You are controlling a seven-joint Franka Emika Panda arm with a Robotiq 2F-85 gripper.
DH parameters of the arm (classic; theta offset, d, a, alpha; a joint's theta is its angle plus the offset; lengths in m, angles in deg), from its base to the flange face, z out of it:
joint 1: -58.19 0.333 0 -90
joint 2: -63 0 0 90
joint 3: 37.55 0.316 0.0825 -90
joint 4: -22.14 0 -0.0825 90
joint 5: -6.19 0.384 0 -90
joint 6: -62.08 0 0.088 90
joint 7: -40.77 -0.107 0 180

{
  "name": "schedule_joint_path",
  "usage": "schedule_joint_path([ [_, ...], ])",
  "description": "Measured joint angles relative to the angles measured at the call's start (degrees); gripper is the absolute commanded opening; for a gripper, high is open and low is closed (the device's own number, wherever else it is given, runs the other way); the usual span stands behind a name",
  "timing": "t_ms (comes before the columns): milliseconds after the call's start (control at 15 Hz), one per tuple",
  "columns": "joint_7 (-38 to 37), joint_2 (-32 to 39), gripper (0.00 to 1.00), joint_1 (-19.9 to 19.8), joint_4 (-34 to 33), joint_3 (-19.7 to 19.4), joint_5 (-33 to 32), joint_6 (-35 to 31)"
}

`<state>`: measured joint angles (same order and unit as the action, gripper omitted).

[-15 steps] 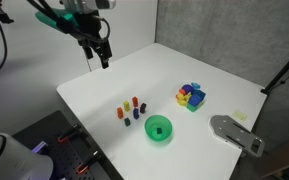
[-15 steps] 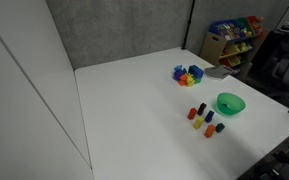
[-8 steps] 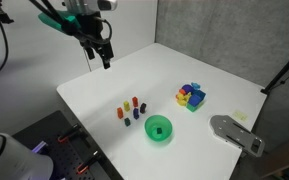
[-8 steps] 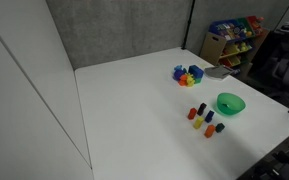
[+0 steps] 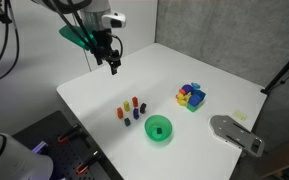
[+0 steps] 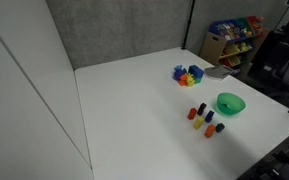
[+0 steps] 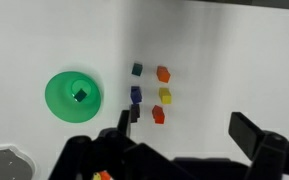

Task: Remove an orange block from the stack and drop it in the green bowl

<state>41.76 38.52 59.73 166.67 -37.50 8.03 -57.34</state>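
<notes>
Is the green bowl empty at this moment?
No, the wrist view shows a small dark object sitting inside the green bowl.

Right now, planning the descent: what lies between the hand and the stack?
In an exterior view, only bare white table shows between the hand and the stack.

In an exterior view the camera looks down at the worktop (image 5: 94, 95) from high and fairly near, with the stack (image 5: 132, 110) and the green bowl (image 5: 158, 128) toward 6 o'clock. In an exterior view set farther back at a different side, the stack (image 6: 202, 117) and the green bowl (image 6: 230, 103) lie to the left of the hand. The wrist view faces straight down, with the pincer (image 7: 187, 132) at 6 o'clock, and shows both too.
</notes>
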Motion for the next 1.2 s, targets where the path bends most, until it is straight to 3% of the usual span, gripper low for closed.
schedule_joint_path([
  [400,-0.05,9.19,1.0,0.75,3.07,0.39,2.47,-9.13],
  [1200,-6.24,33.57,1.0,1.34,7.32,2.21,3.43,-35.41],
])
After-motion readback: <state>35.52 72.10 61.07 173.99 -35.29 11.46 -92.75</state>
